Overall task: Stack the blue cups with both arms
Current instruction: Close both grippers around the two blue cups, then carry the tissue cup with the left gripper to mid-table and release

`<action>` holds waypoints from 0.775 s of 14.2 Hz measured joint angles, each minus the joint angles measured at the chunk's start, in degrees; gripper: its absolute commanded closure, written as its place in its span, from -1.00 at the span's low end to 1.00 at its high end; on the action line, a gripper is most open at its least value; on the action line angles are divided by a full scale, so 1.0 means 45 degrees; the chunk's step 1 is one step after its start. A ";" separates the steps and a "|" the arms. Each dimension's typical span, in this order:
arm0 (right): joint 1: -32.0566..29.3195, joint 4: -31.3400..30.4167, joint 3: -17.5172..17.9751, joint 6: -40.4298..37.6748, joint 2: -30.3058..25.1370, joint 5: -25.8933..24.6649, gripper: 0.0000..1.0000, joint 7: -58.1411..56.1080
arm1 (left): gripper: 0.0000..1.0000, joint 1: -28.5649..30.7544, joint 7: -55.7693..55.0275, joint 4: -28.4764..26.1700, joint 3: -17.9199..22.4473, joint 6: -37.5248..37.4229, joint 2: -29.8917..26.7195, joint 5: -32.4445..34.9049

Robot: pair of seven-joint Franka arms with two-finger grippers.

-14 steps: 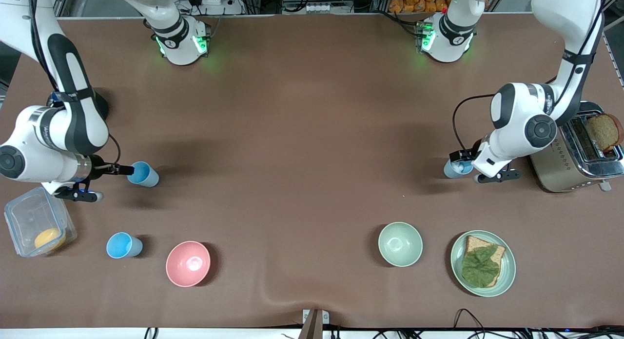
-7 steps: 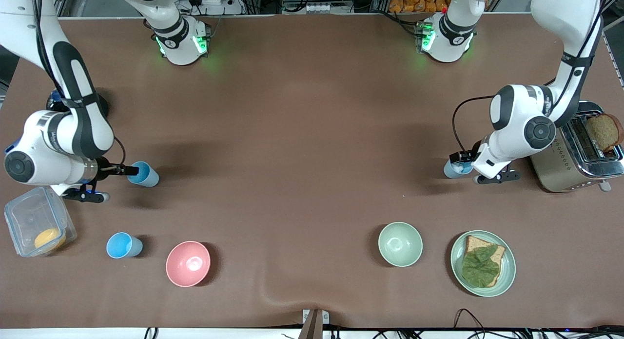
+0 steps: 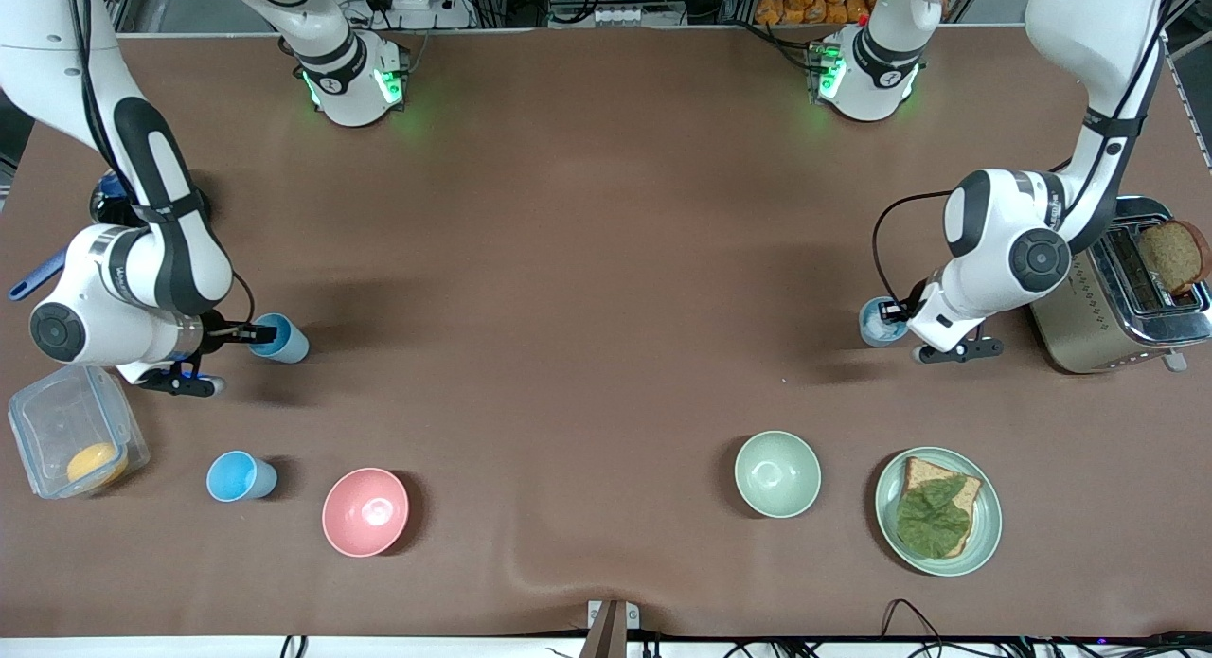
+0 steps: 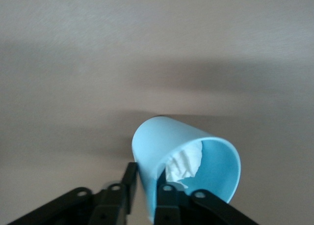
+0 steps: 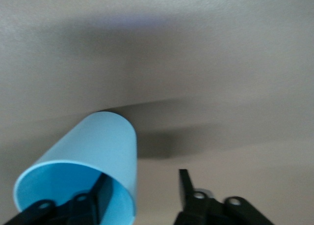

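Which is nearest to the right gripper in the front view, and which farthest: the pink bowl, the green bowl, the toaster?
From the right gripper:
1. Pink bowl, nearer the front camera.
2. Green bowl, past mid-table.
3. Toaster, at the left arm's end.

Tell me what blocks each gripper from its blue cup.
Nothing visible. The left gripper straddles the wall of the cup with the white lump; the right gripper straddles the other cup's rim, jaws apart.

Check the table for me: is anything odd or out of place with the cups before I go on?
One thing: the paler blue plastic cup straddled at its rim by the left gripper has a crumpled white lump inside, which could block nesting. The sky blue cup straddled by the open right gripper looks empty.
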 measured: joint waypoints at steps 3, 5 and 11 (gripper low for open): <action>0.0000 0.0004 0.0000 0.0005 0.0047 0.0253 1.00 0.0000 | 1.00 0.0000 -0.0293 0.0257 -0.1028 0.0009 -0.0329 -0.0015; 0.0000 0.0013 0.0000 0.0016 0.0048 0.0273 1.00 0.0001 | 1.00 -0.0005 -0.1581 0.0526 -0.2062 0.0007 -0.0589 -0.0022; 0.0022 0.0159 0.0017 -0.0050 0.0023 0.0278 1.00 0.0000 | 1.00 -0.1552 -0.6963 0.2008 -0.5197 -0.0008 -0.0169 -0.0023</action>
